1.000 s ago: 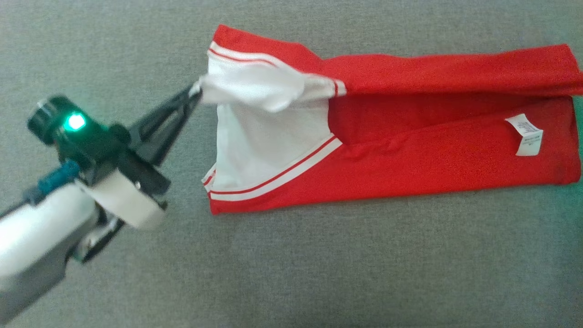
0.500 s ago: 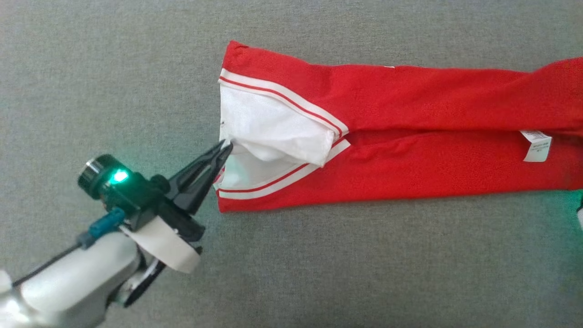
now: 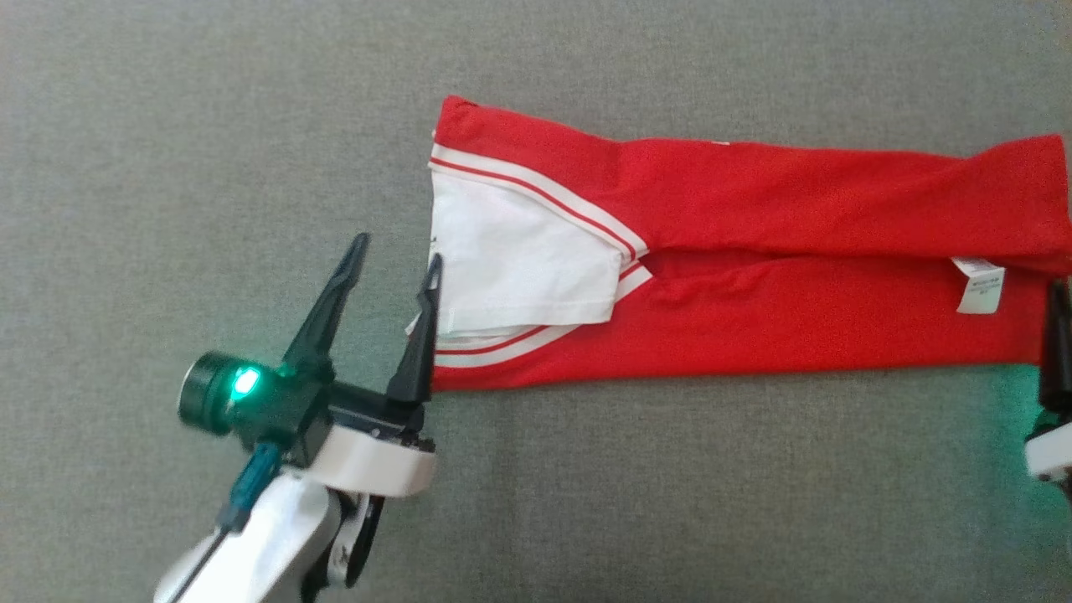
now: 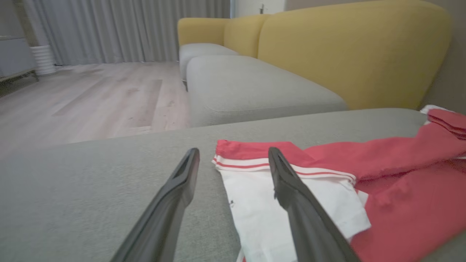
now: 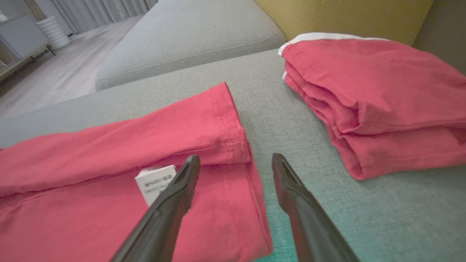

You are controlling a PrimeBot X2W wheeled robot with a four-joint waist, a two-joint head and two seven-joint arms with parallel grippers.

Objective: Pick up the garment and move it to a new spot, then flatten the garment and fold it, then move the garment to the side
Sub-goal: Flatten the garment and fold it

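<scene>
The left gripper [image 3: 399,249] stands wide open and holds nothing. One finger is over bare cushion [image 3: 586,502], and the other crosses the edge of the garment's [image 3: 796,318] white end. Whether that finger touches the cloth cannot be told. The right gripper [image 5: 235,157] is also spread wide and empty. Its fingers straddle the garment's other end: one is over the red cloth just beside the label [image 5: 154,182], the other over the cushion past the hem.

The garment lies flat on the grey cushion between the two grippers, folded lengthwise into a long red band. The two long edges meet along the middle. At the left end a white panel with red and white striped trim lies on top. The white label sits near the right end.

Beyond the right gripper, apart from the garment, is a pile [image 5: 382,91] of folded red cloth. A yellow sofa back [image 4: 346,54] rises behind the cushion, with a wooden floor [image 4: 91,94] to one side.
</scene>
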